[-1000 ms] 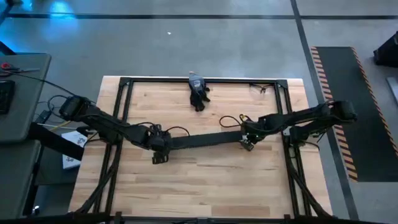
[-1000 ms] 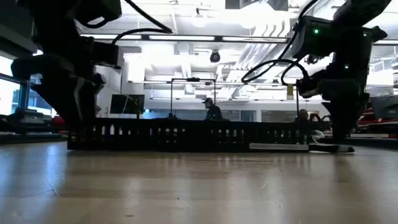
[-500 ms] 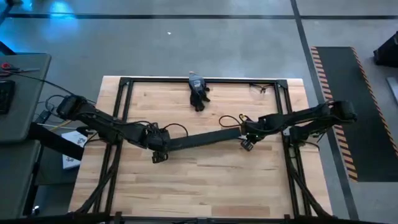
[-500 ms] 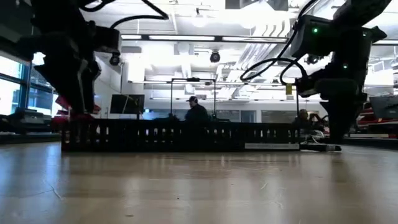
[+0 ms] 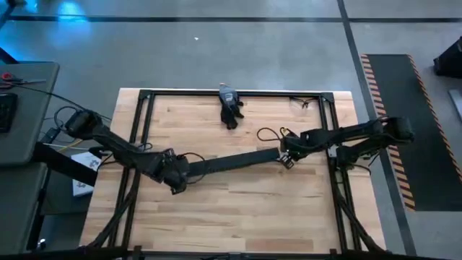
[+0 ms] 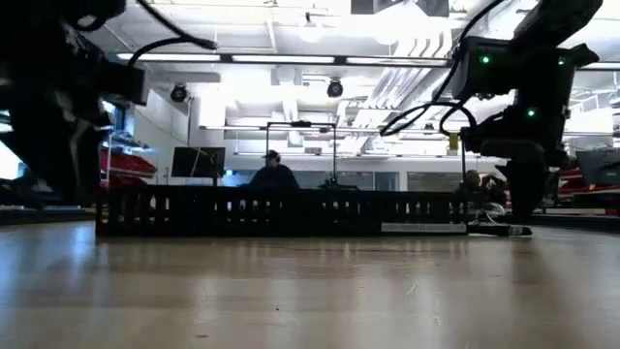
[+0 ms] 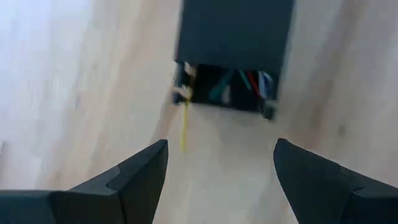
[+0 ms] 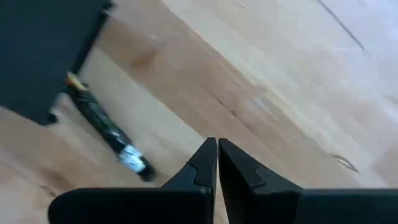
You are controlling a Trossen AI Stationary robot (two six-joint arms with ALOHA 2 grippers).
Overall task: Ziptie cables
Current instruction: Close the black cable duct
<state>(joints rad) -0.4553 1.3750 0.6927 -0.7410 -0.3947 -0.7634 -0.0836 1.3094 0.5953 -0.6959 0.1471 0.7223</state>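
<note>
- over the wooden table (image 5: 238,209), both my arms reach in from opposite sides toward the long black duct (image 5: 231,161) lying across the middle.
- my left arm comes in from the left edge, angled toward the front, low over the wood; my left gripper (image 5: 175,180) sits just off the duct's left end.
- left wrist view: my left gripper (image 7: 221,171) has fingers (image 7: 140,177) spread wide with bare wood between them, holding nothing, pointed at the duct's open end (image 7: 233,53).
- the cables (image 7: 239,84) are inside the duct; green, red and pale strands show in that open end, and one thin yellow strand (image 7: 184,127) trails out onto the wood.
- my right arm stretches in from the right edge, nearly level, wrist bent down; my right gripper (image 5: 286,160) is at the duct's right end.
- right wrist view: my right gripper (image 8: 217,154) has fingers (image 8: 202,165) pressed together; can't make out anything between them.
- same view: a dark bundle end with a pale tip (image 8: 112,135) pokes out from under the duct's corner (image 8: 43,56) and lies flat on the wood, beside my fingertips, not touching.
- low view: the duct (image 6: 242,211) shows its comb-edged wall standing on the table, right arm (image 6: 528,145) coming down at its right end; left arm dark and blurred at far left.
- a black glove-like object (image 5: 230,112) lies near the table's far edge, well apart from both grippers.
- a person (image 6: 274,174) is in the room behind the duct.
</note>
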